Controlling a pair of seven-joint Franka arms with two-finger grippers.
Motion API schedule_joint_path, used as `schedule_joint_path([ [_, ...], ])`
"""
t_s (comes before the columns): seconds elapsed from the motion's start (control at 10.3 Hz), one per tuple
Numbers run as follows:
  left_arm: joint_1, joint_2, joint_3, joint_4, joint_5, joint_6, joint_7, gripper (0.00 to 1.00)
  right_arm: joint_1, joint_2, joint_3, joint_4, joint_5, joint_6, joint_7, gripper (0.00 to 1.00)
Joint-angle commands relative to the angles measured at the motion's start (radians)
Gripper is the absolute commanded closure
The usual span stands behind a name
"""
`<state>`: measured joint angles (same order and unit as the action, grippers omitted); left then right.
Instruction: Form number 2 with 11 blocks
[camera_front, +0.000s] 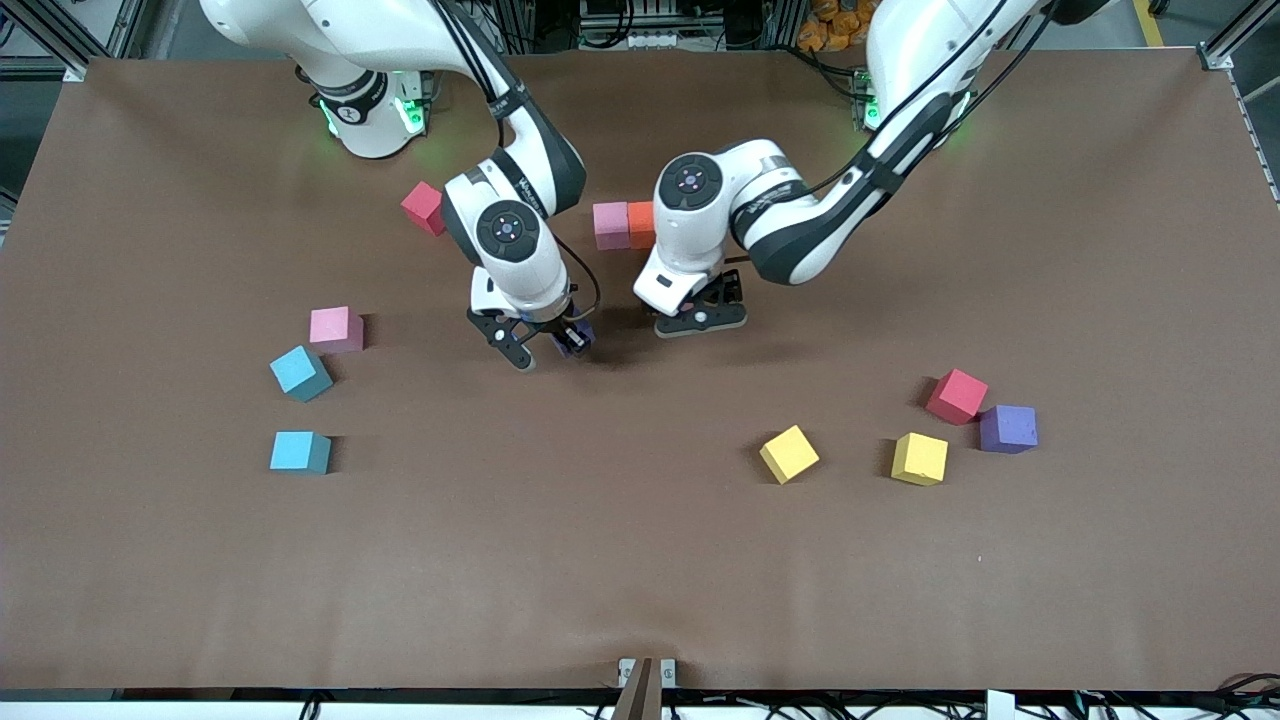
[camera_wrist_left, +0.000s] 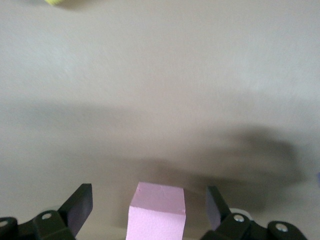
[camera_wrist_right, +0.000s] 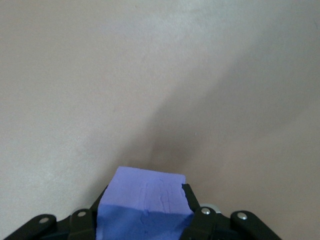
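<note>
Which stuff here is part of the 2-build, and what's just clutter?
Job:
- purple block, held shut in right gripper
- pink block, between open left gripper fingers
- pink-orange pair by arms
- loose blocks: red, pink, blue, blue, yellow, yellow, red, purple

Clutter:
- none visible

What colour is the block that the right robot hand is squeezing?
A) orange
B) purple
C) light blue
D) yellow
B: the right gripper is shut on a purple block, which fills the space between its fingers in the right wrist view and peeks out under it in the front view.
</note>
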<state>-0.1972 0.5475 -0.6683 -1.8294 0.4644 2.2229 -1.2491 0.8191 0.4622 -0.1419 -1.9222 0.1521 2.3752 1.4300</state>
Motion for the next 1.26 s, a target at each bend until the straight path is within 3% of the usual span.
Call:
schedule_joint_path([
  [0.0,0.121,-0.06,-0.055,-0.018,-0.036,-0.012,-0.003,0.0,0.055,0.036,0.001,-0.001,-0.009,0.058,0.18,1.0],
  [0.19,0.221,-0.052,-0.088,0.004,-0.036,-0.012,0.026,0.0,0.096,0.084,0.001,0.024,-0.009,0.078,0.307,1.0],
  [0.39,0.26,0.003,-0.08,0.086,-0.036,-0.012,0.062,0.0,0.117,0.121,0.004,0.069,-0.008,0.067,0.394,1.0],
  [0.68,0.254,0.087,-0.027,0.202,-0.024,-0.02,0.146,0.0,0.149,0.15,0.01,0.094,-0.002,0.065,0.507,1.0],
  [1.17,0.259,0.121,0.015,0.229,-0.04,-0.026,0.356,0.0,0.196,0.148,0.01,0.089,0.017,-0.02,0.602,1.0],
])
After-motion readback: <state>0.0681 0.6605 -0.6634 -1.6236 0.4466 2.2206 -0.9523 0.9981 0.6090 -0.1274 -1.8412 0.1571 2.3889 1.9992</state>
